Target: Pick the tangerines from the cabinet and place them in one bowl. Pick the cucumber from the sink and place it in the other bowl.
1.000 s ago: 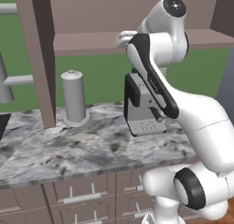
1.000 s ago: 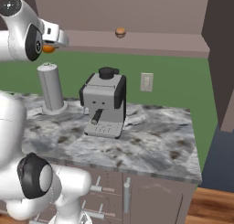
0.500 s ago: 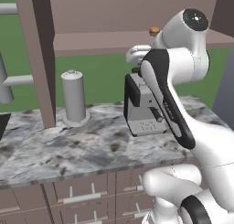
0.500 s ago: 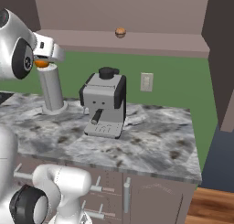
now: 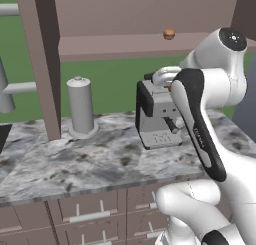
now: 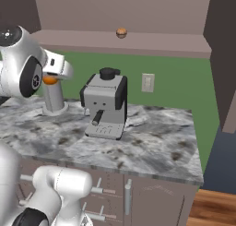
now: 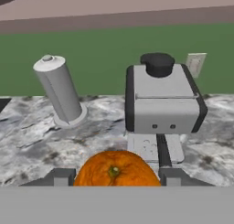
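Gripper [image 7: 114, 179] with orange tangerine [image 7: 114, 169] now off shelf.

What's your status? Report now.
Gripper shut on bright orange tangerine. Duller tangerine on cabinet shelf. Coffee machine ahead on the counter.

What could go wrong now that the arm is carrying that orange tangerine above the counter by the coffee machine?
1. The orange tangerine is round and pinched between the gripper fingertips; it might slip out and roll across the marble counter.
2. The coffee machine and grey canister stand close by; a low swing might hit them.
3. The duller tangerine sits on the cabinet shelf, so another reach is needed.
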Robot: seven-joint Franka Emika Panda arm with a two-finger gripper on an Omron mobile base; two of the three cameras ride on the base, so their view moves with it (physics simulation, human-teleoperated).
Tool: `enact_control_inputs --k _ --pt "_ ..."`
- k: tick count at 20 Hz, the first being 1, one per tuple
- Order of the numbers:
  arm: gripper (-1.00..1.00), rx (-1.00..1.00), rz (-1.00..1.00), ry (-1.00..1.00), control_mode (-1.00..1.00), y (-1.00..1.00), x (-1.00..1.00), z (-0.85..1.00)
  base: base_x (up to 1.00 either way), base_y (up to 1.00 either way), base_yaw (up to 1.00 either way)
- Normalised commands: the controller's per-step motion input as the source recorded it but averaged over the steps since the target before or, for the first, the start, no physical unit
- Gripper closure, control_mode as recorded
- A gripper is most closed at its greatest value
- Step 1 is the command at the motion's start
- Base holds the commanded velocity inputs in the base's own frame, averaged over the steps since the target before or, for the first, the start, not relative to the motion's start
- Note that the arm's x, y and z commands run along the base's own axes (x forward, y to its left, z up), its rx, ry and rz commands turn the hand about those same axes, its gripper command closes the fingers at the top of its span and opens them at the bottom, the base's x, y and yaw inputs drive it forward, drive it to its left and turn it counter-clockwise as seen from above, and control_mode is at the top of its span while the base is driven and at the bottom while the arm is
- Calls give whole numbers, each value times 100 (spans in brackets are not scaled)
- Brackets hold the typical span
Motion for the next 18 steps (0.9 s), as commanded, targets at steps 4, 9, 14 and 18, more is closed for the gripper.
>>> enact_control_inputs --k 4,9,14,18 --pt "100 0 0 24 -100 -42 0 -35 0 0 0" --pt "100 0 0 24 -100 -38 0 -28 0 0 0" --pt "100 -2 -3 9 -100 -20 0 -57 0 0 0" --pt "100 -10 -7 5 -100 -1 0 -64 0 0 0"
